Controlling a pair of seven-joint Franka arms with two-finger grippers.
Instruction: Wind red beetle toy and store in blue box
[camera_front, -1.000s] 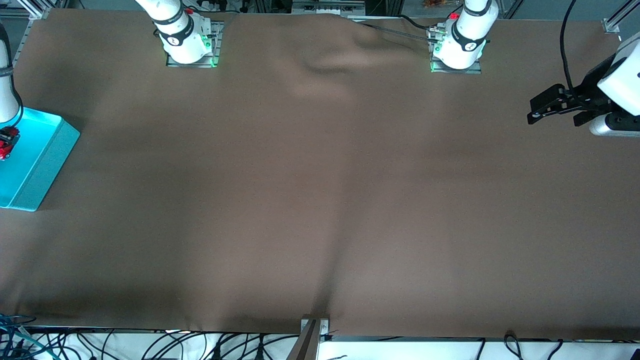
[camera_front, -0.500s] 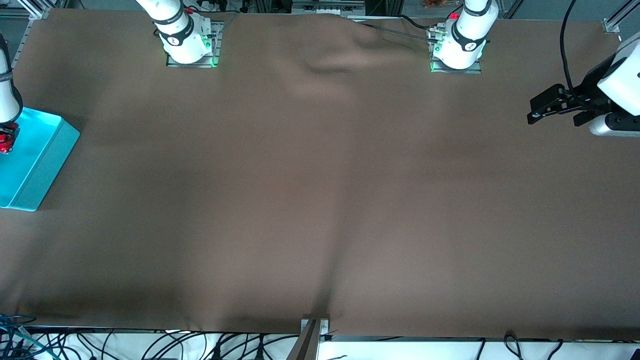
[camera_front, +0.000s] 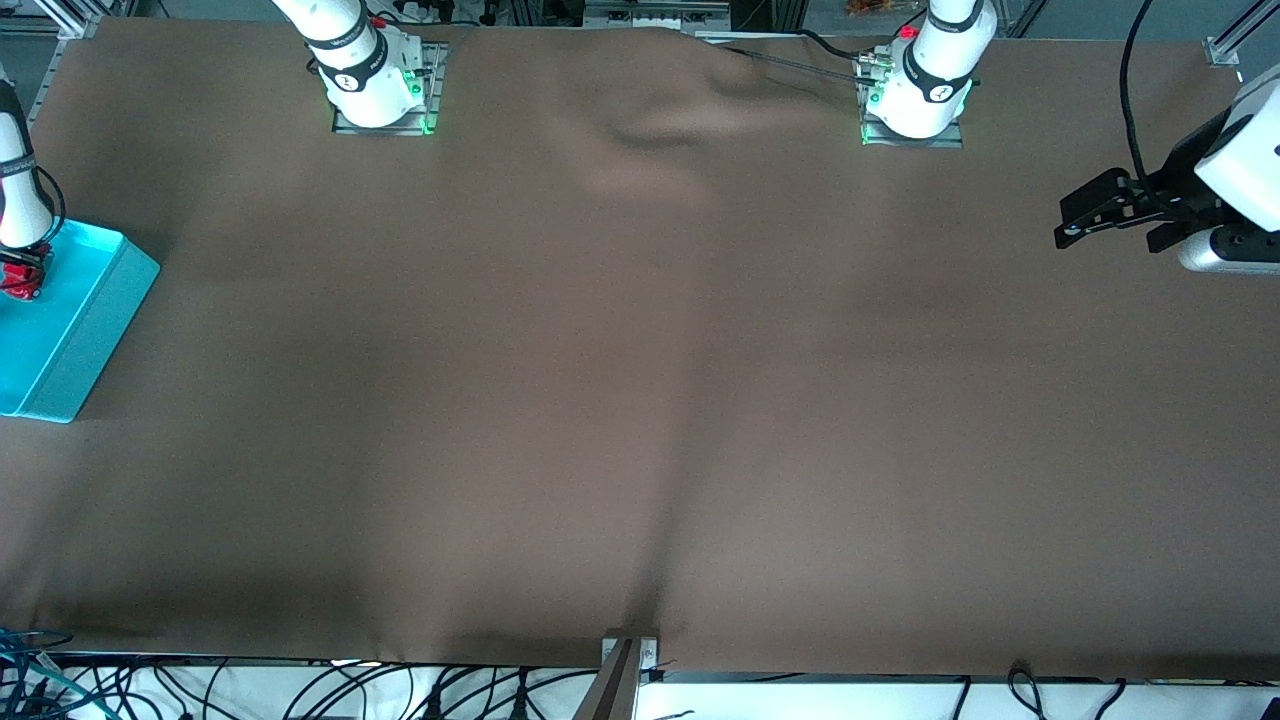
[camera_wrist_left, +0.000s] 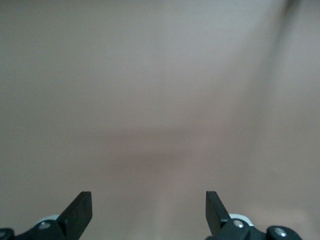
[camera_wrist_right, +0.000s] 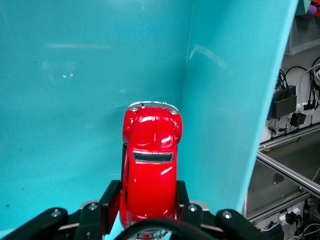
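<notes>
Right end effector (camera_wrist_right: 149, 212): over rectangular turquoise-blue box (camera_front: 60, 330) at right arm's table end, clamped on tiny glossy red beetle toy (camera_wrist_right: 150, 167). Best lowered to box floor, clear of sloping wall, before release. Left end effector (camera_front: 1085, 213): waiting over brown table (camera_front: 640, 400), spread wide, empty.

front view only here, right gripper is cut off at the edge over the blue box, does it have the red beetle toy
Observer: Yes. In the right wrist view the right gripper is shut on the red beetle toy.
Operator: is the toy inside the box yet
Observer: It hangs over the blue box, nose toward the floor beside a sloping wall. I cannot tell whether it touches.
Operator: left gripper holding anything
Observer: No. The left wrist view shows the left gripper open and empty over the brown cloth; that arm waits.
</notes>
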